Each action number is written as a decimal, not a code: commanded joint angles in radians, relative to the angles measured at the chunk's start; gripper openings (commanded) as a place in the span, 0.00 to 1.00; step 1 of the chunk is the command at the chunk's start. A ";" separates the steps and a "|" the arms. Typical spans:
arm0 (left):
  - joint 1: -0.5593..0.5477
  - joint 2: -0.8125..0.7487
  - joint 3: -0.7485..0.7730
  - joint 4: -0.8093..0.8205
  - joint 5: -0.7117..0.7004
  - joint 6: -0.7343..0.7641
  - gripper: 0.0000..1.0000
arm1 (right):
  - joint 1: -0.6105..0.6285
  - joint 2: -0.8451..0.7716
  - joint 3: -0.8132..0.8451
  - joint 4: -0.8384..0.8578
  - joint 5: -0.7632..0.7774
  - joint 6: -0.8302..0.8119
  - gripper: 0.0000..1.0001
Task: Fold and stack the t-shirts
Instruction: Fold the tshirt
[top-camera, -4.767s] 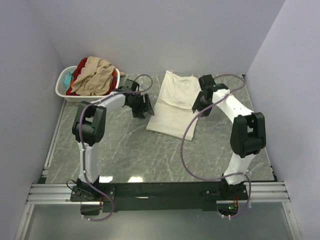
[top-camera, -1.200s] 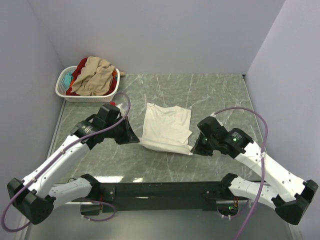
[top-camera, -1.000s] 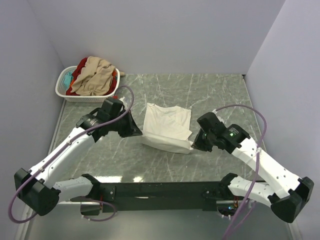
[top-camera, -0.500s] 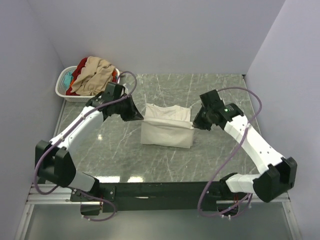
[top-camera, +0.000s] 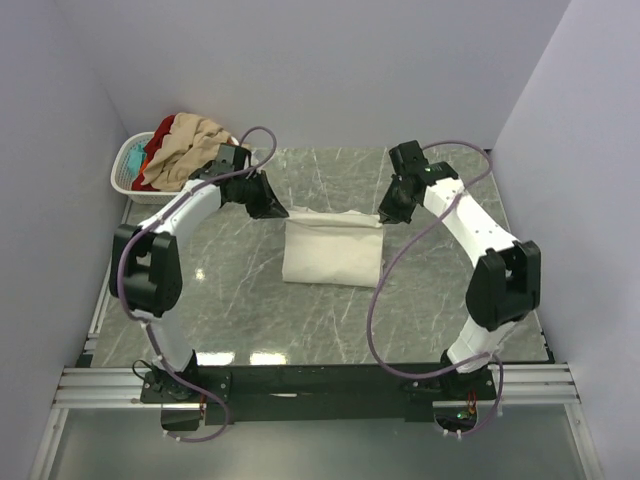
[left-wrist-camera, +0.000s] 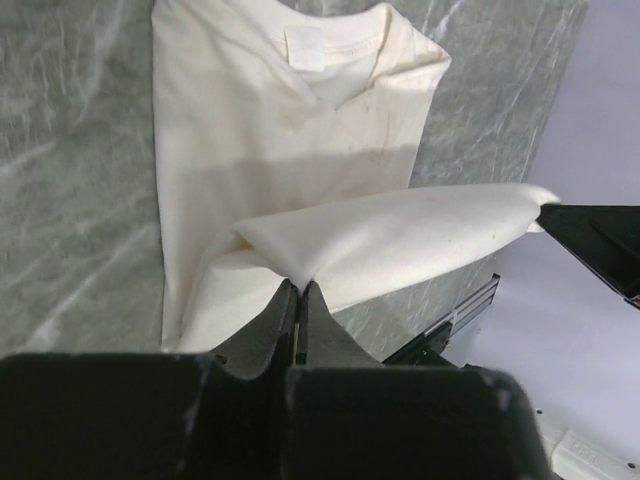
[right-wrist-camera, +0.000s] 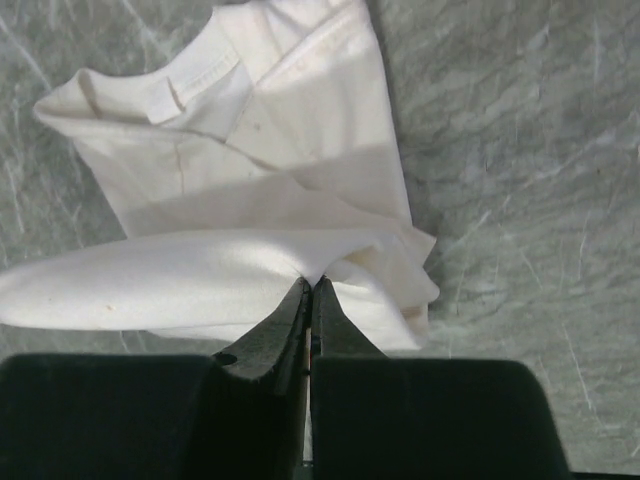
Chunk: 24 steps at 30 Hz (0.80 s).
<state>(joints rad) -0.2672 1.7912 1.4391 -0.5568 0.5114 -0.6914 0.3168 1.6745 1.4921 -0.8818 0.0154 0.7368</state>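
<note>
Left claw (top-camera: 270, 208), top view: clamped on the far-left corner of the cream t-shirt (top-camera: 332, 255). Right claw (top-camera: 385, 215) is pinched on the far-right corner the same way. The shirt sits mid-frame as a soft folded rectangle on the grey veined marble-look table (top-camera: 440, 290), with its far edge strung between the two claws. In the upper left of the frame is a white slotted plastic laundry basket (top-camera: 122, 178). It is heaped with a crumpled tan t-shirt (top-camera: 190, 152), a red t-shirt (top-camera: 161, 133) behind that, and a bit of teal t-shirt (top-camera: 135, 156) at the left rim. Purple cables (top-camera: 378, 290) loop off both arms.

Left wrist view: the two black fingers (left-wrist-camera: 322, 338) are pressed together at lower centre, with a thin pinch of cream cloth caught between the tips. From there the lifted edge runs as a smooth rounded roll to the right side of the frame, where the other claw's black tip meets it. Above that the rest of the shirt lies flat and matte with faint creases. The V of the collar and a small square neck label (left-wrist-camera: 305, 45) are at the top of the frame.

Right wrist view: black fingers (right-wrist-camera: 275, 335) are shut at lower centre on a puckered nip of cloth. The raised fold stretches off to the left edge as a pale rounded band. The flat part of the shirt lies above it, with the ribbed collar and label toward the upper left. There is small bunched rumpling at the right, and bare marble fills the right half.
</note>
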 joint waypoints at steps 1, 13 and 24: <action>0.028 0.056 0.086 0.055 0.055 0.032 0.00 | -0.036 0.063 0.085 -0.005 0.024 -0.046 0.00; 0.052 0.263 0.239 0.058 0.062 0.035 0.00 | -0.077 0.277 0.212 -0.008 -0.003 -0.082 0.00; 0.056 0.339 0.314 0.100 0.038 0.009 0.40 | -0.104 0.381 0.313 -0.011 -0.035 -0.085 0.10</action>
<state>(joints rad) -0.2268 2.1193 1.6829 -0.5114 0.5701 -0.6781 0.2379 2.0373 1.7351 -0.8883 -0.0284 0.6716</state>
